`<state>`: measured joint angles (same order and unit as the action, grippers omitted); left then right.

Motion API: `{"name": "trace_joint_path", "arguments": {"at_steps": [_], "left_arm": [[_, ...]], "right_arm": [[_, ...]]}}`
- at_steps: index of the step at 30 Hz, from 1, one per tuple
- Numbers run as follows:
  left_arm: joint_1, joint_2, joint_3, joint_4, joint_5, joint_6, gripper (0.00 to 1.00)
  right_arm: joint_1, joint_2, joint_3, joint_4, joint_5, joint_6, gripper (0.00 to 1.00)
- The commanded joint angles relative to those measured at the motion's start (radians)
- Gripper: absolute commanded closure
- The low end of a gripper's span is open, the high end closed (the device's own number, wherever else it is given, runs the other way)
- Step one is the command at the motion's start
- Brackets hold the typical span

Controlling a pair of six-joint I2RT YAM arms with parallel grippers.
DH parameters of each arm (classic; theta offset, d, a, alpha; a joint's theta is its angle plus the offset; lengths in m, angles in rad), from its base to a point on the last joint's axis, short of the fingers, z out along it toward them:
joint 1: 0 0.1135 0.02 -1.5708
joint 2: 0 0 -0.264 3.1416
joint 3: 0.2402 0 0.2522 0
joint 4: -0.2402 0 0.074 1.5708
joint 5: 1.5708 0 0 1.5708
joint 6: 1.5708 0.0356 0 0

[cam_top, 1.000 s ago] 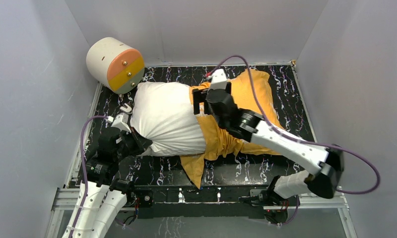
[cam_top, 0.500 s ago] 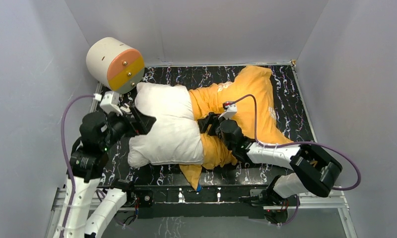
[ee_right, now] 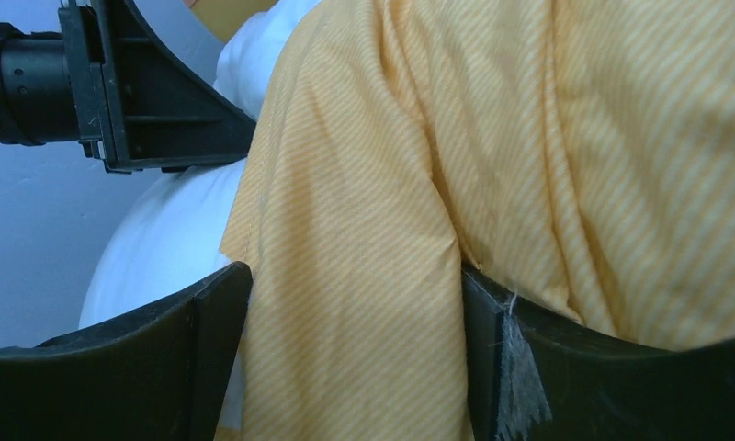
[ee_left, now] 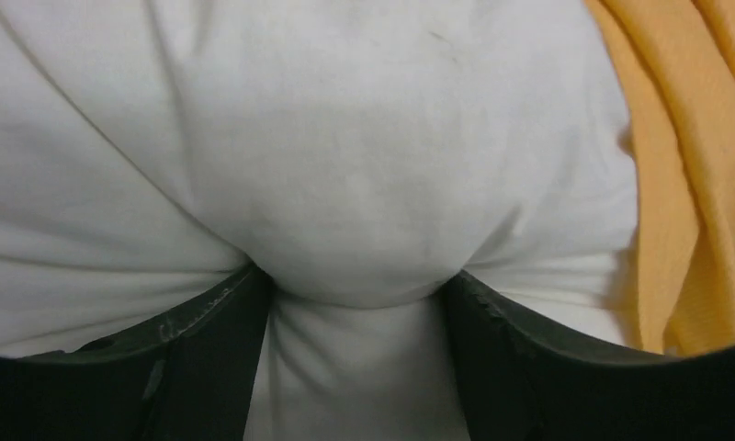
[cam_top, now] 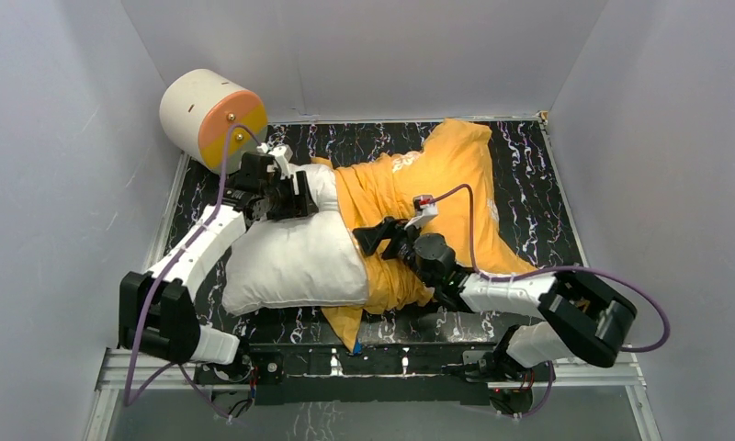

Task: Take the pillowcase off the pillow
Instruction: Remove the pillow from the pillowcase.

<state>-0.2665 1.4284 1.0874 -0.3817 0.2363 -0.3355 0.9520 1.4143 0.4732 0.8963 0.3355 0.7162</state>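
Pillow sits at 8 o'clock in my top view, orange pillowcase over its 3 o'clock end, trailing to 1 o'clock. Left wrist: left gripper pinches the pillow. Right wrist: right gripper is open around pillowcase fabric.

Glowing bright and even in the overhead view, taking soft diffuse light from above, throwing only faint shadows under the plump white stuffed pillow onto the black marbled surface. Reading sharp there. Softening in the left wrist view, sinking the black left tool into near-shadow. Rendering the orange-yellow striped fabric pillowcase weave crisp in the right wrist view, blurring the background.
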Motion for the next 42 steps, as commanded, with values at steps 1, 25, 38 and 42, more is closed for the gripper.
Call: {"name": "trace_joint_path", "arguments": {"at_steps": [1,25,38,42], "left_arm": [[-0.062,-0.091,-0.117,-0.011,-0.045,0.011,0.54],[-0.077,-0.193,-0.204,-0.06,-0.053,0.054,1.0],[-0.009,-0.237,-0.224,-0.057,-0.153,-0.033,1.0],[0.006,-0.238,-0.225,-0.054,-0.137,-0.034,1.0]], "right_arm": [[0.037,-0.106,-0.023,-0.516,0.025,-0.132,0.1],[-0.301,0.503,1.167,-1.306,-0.045,-0.46,0.28],[-0.631,0.572,1.376,-1.364,0.261,-0.557,0.99],[-0.642,0.529,1.415,-1.441,0.029,-0.515,1.0]]}}
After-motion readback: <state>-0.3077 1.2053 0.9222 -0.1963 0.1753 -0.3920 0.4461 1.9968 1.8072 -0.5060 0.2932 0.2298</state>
